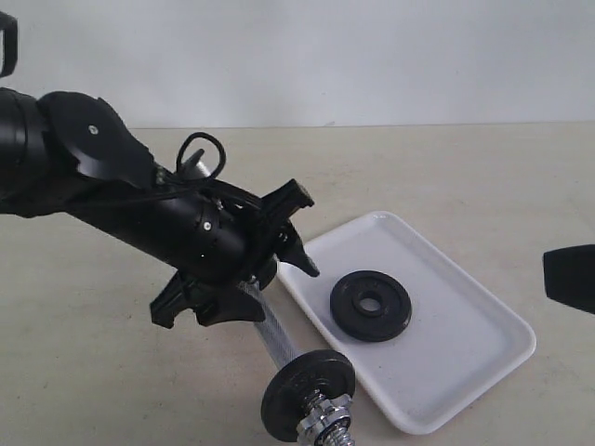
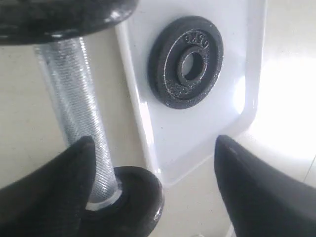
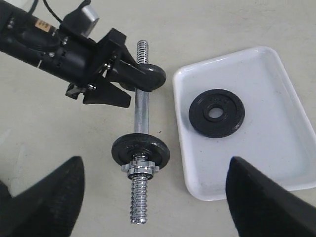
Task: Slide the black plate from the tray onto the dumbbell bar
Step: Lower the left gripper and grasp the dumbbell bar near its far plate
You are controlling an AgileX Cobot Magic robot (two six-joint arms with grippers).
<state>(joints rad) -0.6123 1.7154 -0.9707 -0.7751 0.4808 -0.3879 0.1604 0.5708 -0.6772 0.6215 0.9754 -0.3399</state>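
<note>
The black plate (image 1: 370, 305) (image 3: 217, 112) (image 2: 186, 61) lies flat in the white tray (image 1: 465, 353) (image 3: 281, 158) (image 2: 148, 123). The dumbbell bar (image 1: 271, 336) (image 3: 140, 111) (image 2: 74, 94) lies on the table beside the tray. It carries one black disc (image 1: 307, 392) (image 3: 140, 150) behind a chrome collar nut (image 3: 140, 168), and a second disc (image 3: 150, 76) (image 2: 136, 200) further along. My left gripper (image 1: 244, 279) (image 2: 153, 139) stands open astride that second disc, holding nothing. My right gripper (image 3: 155, 160) hovers open off to the right, away from the bar; only one dark finger shows in the exterior view.
The left arm (image 1: 112, 195) stretches in from the left over the beige table (image 1: 465, 167), with a cable loop on top. The bar's bare threaded end (image 3: 141, 49) sticks out past the left gripper. The tray's long edge runs close alongside the bar.
</note>
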